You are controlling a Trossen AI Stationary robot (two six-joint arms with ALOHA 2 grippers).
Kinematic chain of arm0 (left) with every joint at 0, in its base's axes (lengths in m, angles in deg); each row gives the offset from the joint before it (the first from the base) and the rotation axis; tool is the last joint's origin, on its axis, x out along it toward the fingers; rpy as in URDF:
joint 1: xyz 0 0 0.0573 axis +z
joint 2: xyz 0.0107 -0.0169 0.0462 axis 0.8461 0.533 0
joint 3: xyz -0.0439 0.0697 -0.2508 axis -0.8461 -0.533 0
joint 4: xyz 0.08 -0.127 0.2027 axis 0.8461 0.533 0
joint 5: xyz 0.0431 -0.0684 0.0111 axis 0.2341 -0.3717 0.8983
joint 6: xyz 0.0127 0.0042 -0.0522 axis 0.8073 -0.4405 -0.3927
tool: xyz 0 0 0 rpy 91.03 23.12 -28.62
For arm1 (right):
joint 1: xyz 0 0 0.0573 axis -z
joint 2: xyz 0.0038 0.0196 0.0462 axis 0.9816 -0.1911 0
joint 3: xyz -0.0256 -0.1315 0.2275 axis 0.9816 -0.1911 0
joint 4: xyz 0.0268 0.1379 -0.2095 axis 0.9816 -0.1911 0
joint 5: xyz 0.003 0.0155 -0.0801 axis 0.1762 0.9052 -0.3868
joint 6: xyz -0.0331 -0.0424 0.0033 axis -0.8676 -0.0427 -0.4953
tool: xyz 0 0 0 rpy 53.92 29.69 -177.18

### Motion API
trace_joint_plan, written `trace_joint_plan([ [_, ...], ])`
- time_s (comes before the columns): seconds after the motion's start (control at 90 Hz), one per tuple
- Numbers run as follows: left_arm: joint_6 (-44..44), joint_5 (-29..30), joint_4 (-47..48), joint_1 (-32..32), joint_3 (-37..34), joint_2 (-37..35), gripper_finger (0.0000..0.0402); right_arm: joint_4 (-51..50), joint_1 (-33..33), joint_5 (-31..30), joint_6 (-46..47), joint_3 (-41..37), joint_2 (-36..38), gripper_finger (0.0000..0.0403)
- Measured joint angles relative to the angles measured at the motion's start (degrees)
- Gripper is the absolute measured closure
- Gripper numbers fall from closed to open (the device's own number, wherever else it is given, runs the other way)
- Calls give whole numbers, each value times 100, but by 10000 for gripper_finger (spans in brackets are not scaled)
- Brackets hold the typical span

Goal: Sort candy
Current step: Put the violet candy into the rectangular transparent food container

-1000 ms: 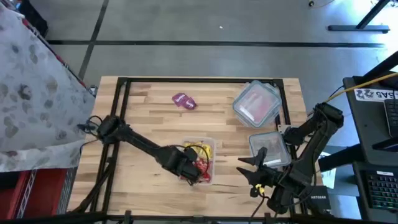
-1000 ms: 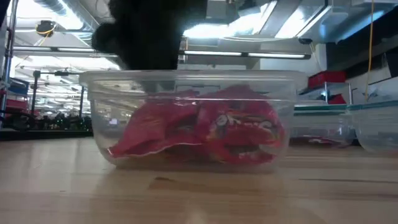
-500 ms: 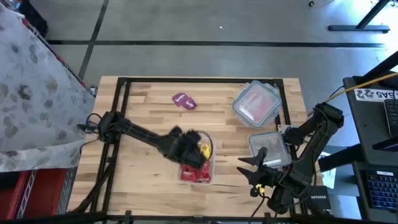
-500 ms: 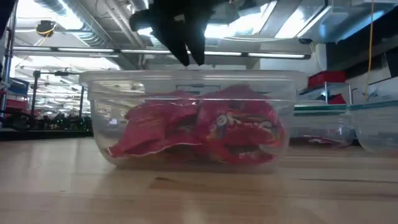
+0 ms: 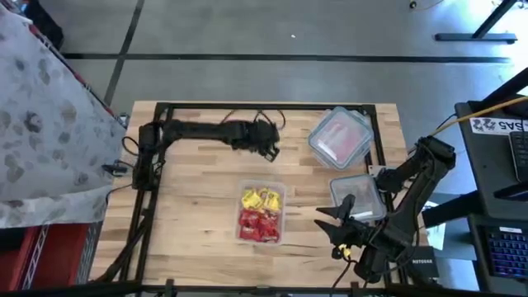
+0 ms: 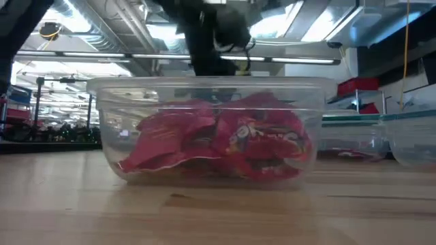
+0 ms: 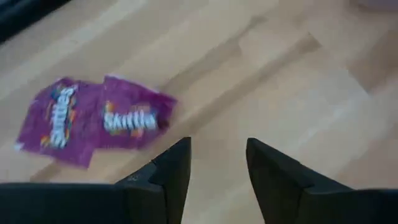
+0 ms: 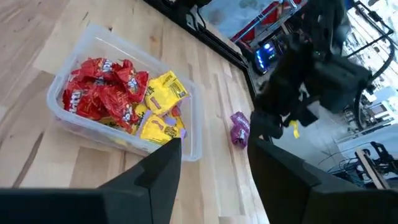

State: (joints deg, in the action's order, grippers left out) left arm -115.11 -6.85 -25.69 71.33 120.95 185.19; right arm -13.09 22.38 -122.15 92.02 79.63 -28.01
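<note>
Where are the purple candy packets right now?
In the left wrist view the purple candy packets lie flat on the bare wooden table, just ahead of the left gripper with its jaws open. In the high view that arm hides them, at the table's far middle.

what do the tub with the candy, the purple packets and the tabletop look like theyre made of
Tub: clear, glossy plastic, contents showing through its walls. Purple packets: seemingly thin printed foil or plastic film, slightly crinkled. Tabletop: pale wood planks with visible grain and a smooth finish.
</note>
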Motion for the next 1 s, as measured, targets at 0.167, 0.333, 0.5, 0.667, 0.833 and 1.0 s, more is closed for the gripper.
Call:
trace_joint_plan([
  [0.167, 712, -314, -342, 461, -340, 0, 262, -89, 0, 15, 0, 0, 0, 231],
  [0.333, 994, -329, -421, 608, -514, 0, 244, -115, 0, -29, 0, -2, 0, 231],
  [0.5, 1014, -330, -512, 606, -616, 2, 195, -118, 2, -36, 0, 1, 0, 231],
  [0.667, 1297, -334, -984, 551, -929, 4, 162, -133, 2, -44, -18, 1, 0, 231],
  [0.833, 1476, -306, -1301, 558, -1297, 4, 166, -138, 2, -48, -20, -2, 0, 231],
  [1.0, 1558, -239, -1398, 564, -1445, 9, 210, -133, 0, -52, -20, 1, 0, 231],
])
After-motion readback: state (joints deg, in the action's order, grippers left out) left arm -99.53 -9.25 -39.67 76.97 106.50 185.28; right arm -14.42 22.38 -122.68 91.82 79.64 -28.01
